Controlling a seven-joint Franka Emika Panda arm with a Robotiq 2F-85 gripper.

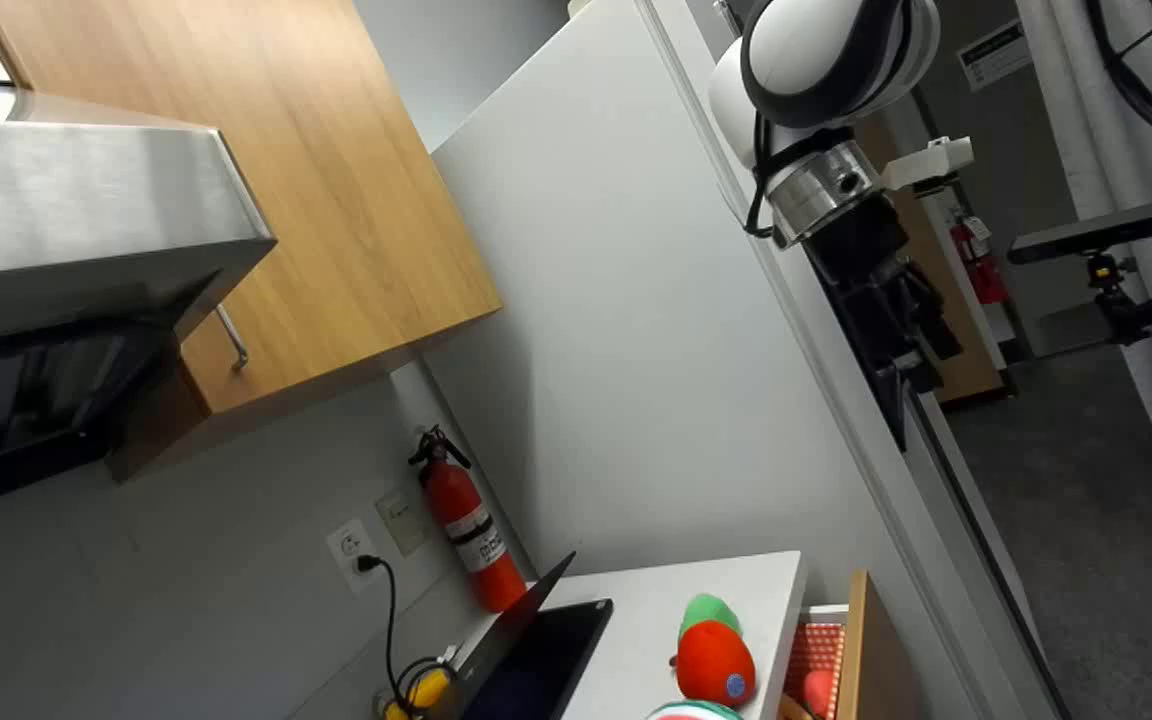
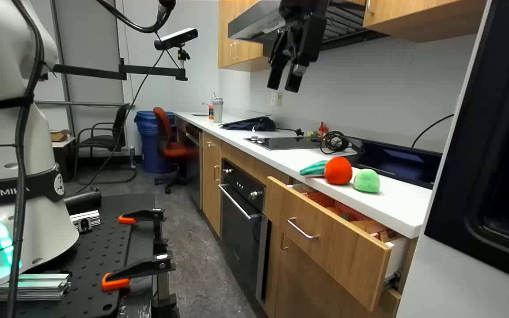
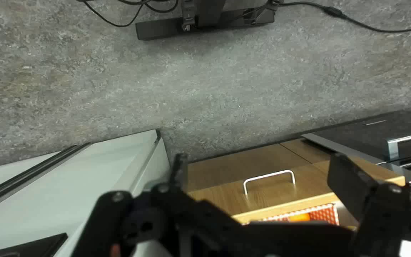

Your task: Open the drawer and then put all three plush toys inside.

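The drawer [image 2: 347, 254] stands pulled out below the counter, with a wooden front and a metal handle [image 3: 269, 175]. Red-and-white checked lining and some contents show inside, among them an orange thing [image 3: 299, 217] and a reddish one [image 1: 818, 690]. Three plush toys lie close together on the white counter above it: a red one [image 2: 338, 170], a light green one [image 2: 367, 181] and a striped green one [image 2: 313, 168]. My gripper [image 2: 283, 84] hangs high in the air, apart from toys and drawer. In the wrist view the gripper [image 3: 259, 167] is open, nothing between its fingers.
A black laptop-like thing [image 2: 396, 163] lies open behind the toys, beside a coiled cable [image 2: 335, 142] and a cooktop [image 2: 283, 142]. A range hood [image 2: 254, 26] projects above. A tall white panel [image 1: 636, 350] rises next to the drawer.
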